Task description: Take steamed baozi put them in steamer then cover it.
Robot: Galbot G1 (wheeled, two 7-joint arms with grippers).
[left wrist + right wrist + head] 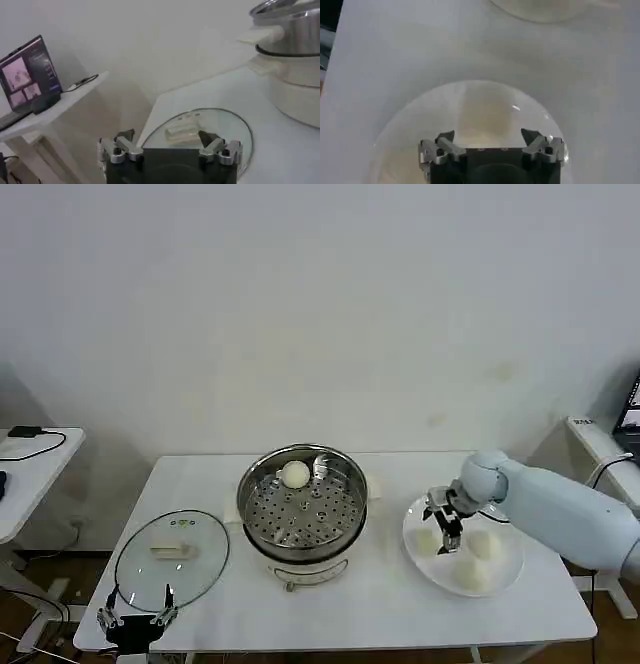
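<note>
One baozi (pixel 295 474) sits on the perforated tray inside the steamer (pixel 302 502), toward its far rim. The steamer stands uncovered in the middle of the table (pixel 370 604). Three more baozi lie on the plate (pixel 462 549) to the steamer's right: one (pixel 427 540) on the side nearest the steamer, one (pixel 485 545) on the far side, one (pixel 467 575) at the front.

The right gripper (pixel 447 529) hangs over the plate, just above the baozi nearest the steamer. Its fingers (pixel 445 137) are spread wide with nothing between them, and from the wrist a pale bun (pixel 482 120) lies below the gap.

The glass lid (pixel 172 560) lies flat on the table left of the steamer, handle (pixel 171 551) up. The left gripper (pixel 137 616) waits at the table's front edge just before the lid, fingers (pixel 125 136) wide apart and empty.

A side table (pixel 25 469) with a cable stands off to the left.
</note>
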